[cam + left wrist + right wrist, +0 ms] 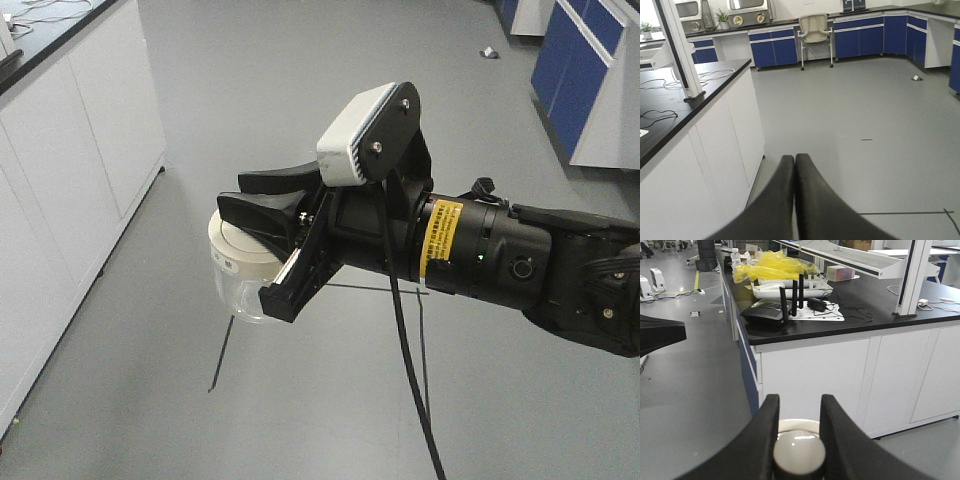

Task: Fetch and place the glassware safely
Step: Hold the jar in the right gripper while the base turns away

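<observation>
Grey lab floor [330, 90], desk [850, 325] ahead. Right pincer [800, 410] is clamped on the knob [799, 455] of the jar [240, 290], which hangs mid-air over the floor. Likely held by the knob to spare the glass. Left pincer [794, 160] is closed and empty.

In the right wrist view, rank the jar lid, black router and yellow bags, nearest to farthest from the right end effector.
1. Jar lid, gripped in the end effector.
2. Black router, counter's near end.
3. Yellow bags, farther back on it.

Jar [243, 285] in right gripper [799, 401]; counter [840, 325] beyond, floor [300, 100] below.
</observation>
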